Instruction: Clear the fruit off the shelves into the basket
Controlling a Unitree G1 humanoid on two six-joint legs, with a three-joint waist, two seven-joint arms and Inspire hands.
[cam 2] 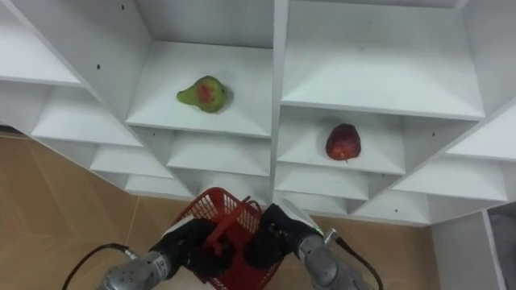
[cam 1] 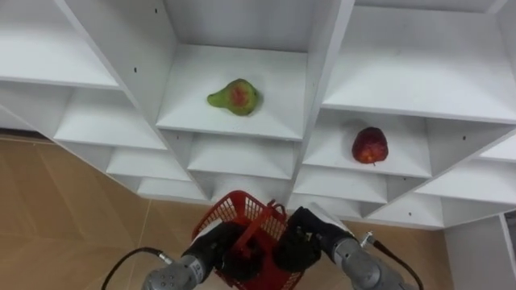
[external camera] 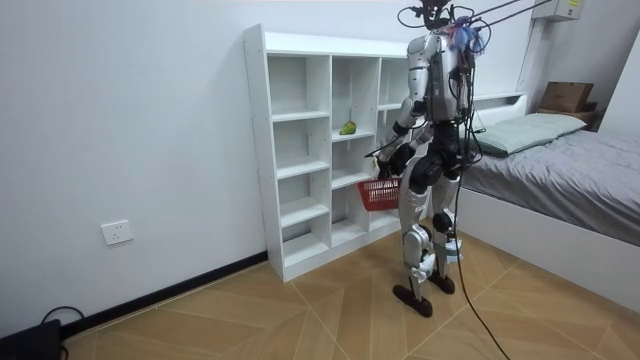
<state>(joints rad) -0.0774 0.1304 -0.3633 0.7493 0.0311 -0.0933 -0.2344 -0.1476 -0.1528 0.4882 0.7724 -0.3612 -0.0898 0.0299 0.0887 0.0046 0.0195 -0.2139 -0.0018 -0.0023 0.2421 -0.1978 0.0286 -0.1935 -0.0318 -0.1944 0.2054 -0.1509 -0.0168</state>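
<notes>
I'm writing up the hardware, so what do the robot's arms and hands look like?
The left hand and right hand are both black and chunky. The left forearm and right forearm are round and silver-grey. A thin dark cable loops out by the left forearm, and a small metal stub sticks out near the right wrist.

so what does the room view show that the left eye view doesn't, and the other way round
Room view: the whole robot standing facing the white closet, with a bed at the room view's right and a wall socket at its left.
Left eye view: a red apple one column right of the green pear and a shelf lower, and up close the left robot hand and right robot hand curled on the red basket.
Shared: the green pear, the red basket and the closet shelves.
</notes>
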